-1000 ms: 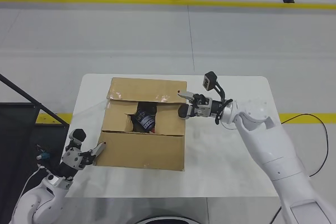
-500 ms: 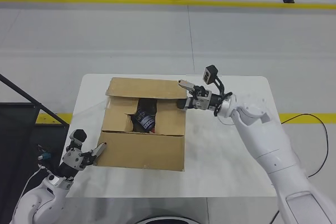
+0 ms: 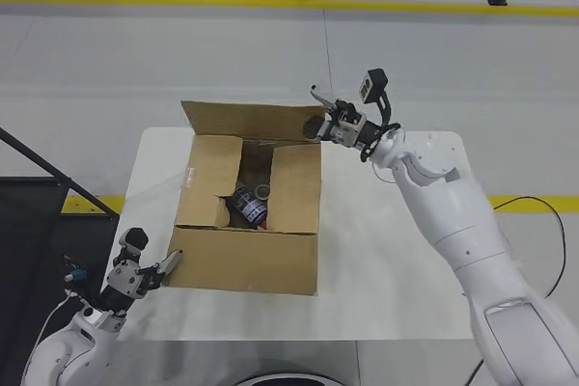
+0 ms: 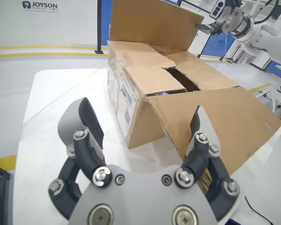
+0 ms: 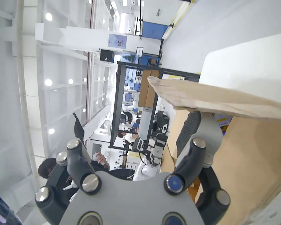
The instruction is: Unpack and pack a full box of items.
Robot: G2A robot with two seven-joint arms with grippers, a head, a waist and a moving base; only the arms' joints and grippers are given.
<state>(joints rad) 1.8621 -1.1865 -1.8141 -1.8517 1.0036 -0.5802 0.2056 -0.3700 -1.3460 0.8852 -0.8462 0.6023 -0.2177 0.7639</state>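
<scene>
The left gripper (image 4: pixel 140 106) sits nearest, fingers spread wide and holding nothing, just beside the near left corner of the cardboard box (image 3: pixel 246 261) on the white table (image 3: pixel 396 280). A gap between the box's inner flaps shows a dark container (image 3: pixel 251 206). Farthest, the right gripper (image 5: pixel 134 118), also spread, touches the raised far flap (image 3: pixel 256 122) with one finger.

box (image 3: pixel 246 227) top: narrowed by two inner flaps (image 3: pixel 297 188) to a middle gap | far side: blocked by the upright far flap (image 3: pixel 251 121) | near side: blocked by the sloping near flap (image 3: pixel 243 261) | table (image 3: pixel 396 261) right of box: room is left
</scene>
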